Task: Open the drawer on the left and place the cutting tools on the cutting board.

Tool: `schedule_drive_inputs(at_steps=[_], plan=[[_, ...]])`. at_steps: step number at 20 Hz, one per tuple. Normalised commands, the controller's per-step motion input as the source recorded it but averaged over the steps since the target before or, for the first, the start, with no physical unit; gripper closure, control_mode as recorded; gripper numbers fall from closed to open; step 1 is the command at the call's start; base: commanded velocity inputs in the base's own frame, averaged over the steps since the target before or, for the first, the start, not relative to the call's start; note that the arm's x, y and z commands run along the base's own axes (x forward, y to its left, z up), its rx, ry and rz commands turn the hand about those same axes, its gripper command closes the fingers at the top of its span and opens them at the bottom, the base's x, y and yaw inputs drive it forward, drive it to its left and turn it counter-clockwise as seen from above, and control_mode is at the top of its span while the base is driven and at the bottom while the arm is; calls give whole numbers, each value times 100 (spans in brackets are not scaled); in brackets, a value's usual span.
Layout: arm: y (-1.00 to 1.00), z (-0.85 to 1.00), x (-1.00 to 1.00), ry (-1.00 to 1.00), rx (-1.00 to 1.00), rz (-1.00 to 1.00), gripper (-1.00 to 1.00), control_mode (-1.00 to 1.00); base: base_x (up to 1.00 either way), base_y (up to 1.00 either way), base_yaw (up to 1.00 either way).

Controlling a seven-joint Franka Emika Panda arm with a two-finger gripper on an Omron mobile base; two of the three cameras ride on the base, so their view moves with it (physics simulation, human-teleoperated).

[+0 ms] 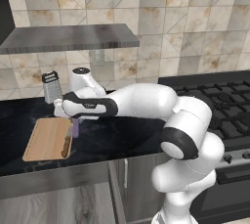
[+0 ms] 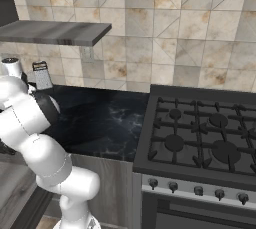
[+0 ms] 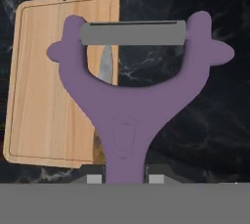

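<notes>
Gripper [image 3: 122,179] pinching peeler [image 3: 129,105] just right of board [image 3: 49,96] (knife [image 1: 66,145] already there). Shift left over bare wood, lower, then release gently.

The wall [image 2: 165,38] was covered with beige and grey tiles cut in diagonal patterns. A grey shelf [image 1: 68,37] was fixed on it, above a black marble counter [image 2: 105,123]. At the counter's right edge stood a black gas stove [image 2: 200,143] with knobs. The cabinets were grey wood.
</notes>
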Motion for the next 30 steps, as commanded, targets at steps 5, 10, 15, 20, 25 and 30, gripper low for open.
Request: schedule_drive_inputs(at_steps=[5, 10, 15, 20, 25, 30], plan=[[44, -3, 7, -2, 0, -19, 100, -100, 0, 0, 0], [29, 0, 13, 1, 0, -12, 100, -100, 0, 0, 0], [20, -2, 7, 3, 1, 0, 100, -100, 0, 0, 0], [2, -21, 0, 0, 4, 3, 100, -100, 0, 0, 0], [4, -31, 1, 0, 1, 2, 100, -100, 0, 0, 0], [3, -31, 0, 0, 0, 0, 100, -100, 0, 0, 0]])
